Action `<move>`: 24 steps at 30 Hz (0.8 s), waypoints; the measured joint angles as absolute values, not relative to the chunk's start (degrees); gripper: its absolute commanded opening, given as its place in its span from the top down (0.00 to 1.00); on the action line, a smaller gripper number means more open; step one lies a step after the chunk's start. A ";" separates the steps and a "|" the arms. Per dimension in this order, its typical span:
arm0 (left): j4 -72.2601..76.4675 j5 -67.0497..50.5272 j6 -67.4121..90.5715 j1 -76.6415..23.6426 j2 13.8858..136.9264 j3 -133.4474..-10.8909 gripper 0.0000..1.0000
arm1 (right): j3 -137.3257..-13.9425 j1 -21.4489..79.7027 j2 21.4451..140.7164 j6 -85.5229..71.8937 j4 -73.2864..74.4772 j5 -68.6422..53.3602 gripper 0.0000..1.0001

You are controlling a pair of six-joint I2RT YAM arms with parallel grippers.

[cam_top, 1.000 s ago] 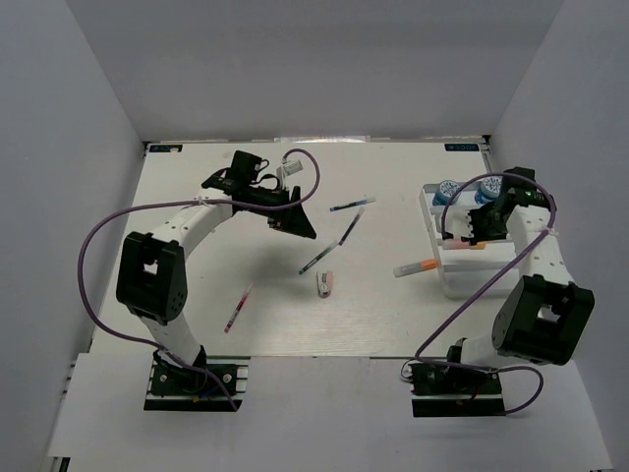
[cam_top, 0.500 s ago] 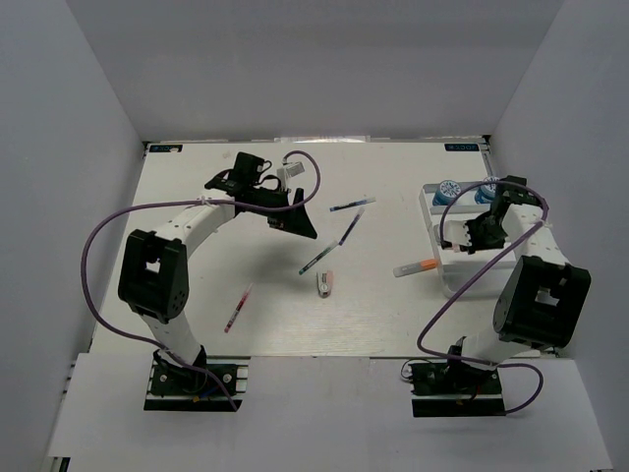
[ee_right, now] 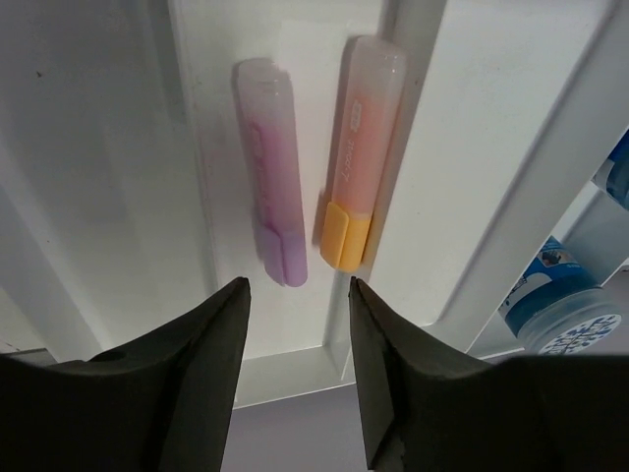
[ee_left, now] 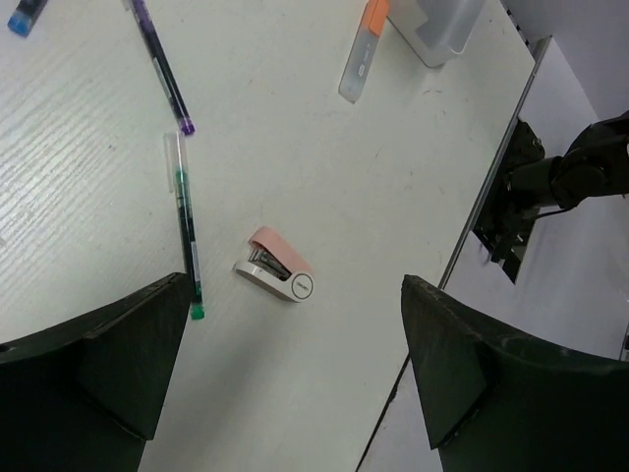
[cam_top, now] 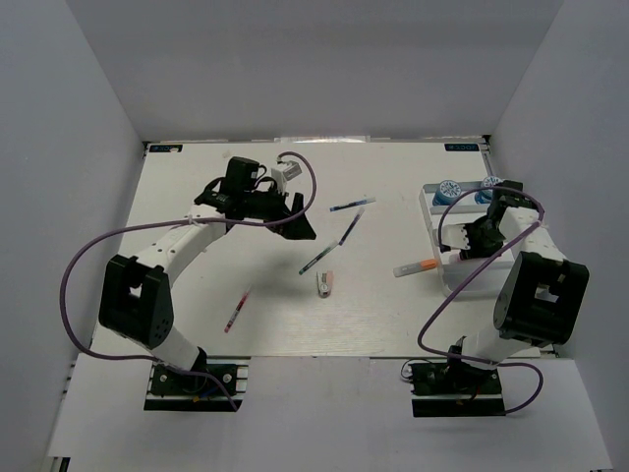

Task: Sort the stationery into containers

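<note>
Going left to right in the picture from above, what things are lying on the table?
red pen → green pen → pink stapler → purple pen → blue pen → orange highlighter → white tray

Laboratory robot test cell. A white worktop is enclosed on three sides by plain grey-white panels. A left arm and a right arm are bolted at its near edge, each trailing a purple cable. Blue labels mark the far corners.
</note>
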State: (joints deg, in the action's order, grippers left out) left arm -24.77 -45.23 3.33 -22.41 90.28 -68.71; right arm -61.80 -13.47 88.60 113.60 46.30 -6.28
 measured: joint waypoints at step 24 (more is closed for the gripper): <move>-22.26 -43.94 3.46 -22.50 88.64 -66.92 0.04 | -64.82 14.09 84.44 97.91 53.28 -24.82 0.53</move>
